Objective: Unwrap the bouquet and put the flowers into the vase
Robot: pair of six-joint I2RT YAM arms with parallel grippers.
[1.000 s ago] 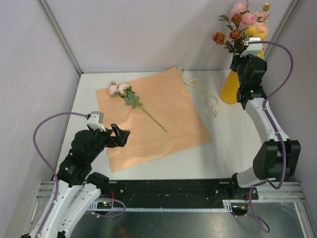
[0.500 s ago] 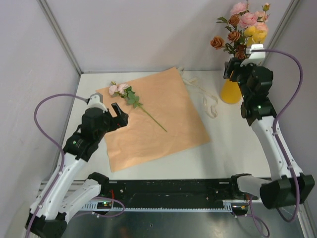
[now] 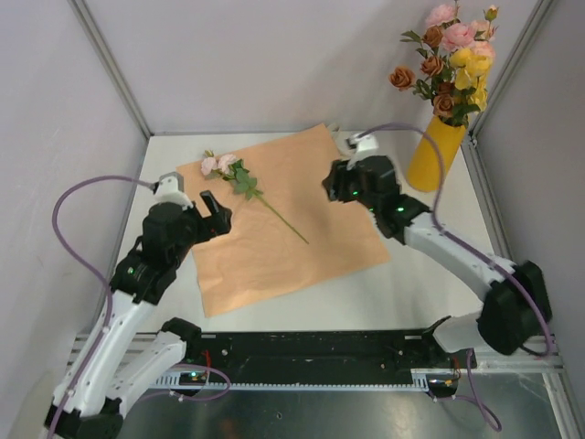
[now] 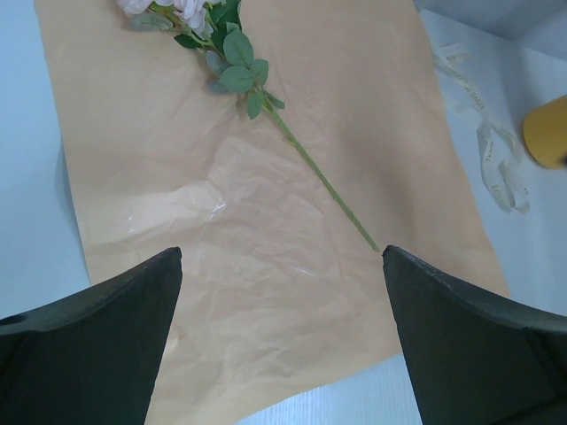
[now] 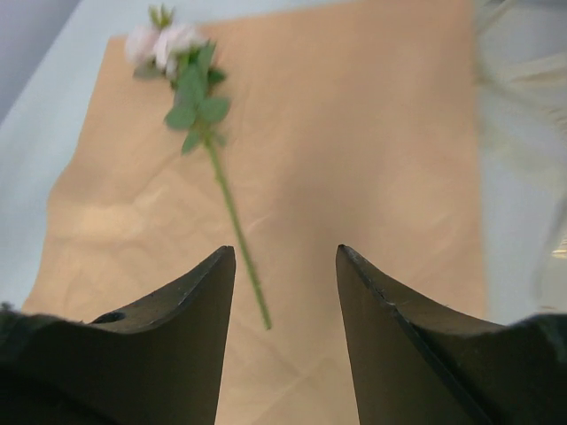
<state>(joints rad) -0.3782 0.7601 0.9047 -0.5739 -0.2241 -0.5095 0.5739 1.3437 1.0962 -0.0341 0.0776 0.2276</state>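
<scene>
Flower (image 3: pixel 245 186) lying on peach paper (image 3: pixel 311 233), left tool (image 4: pixel 282 252) gaping wide, right tool (image 5: pixel 285 250) partly parted, both empty

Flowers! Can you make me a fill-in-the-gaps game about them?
1. The single pink flower lies flat on the ____.
2. The other flowers stand in a vase coloured ____.
3. The left gripper and right gripper both have ____ jaws, holding nothing.
Missing words: paper; yellow; open.

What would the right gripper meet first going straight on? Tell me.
The right gripper would most likely meet the paper, beside the flower stem's end; nothing shows in between, though depth is unclear.
</scene>
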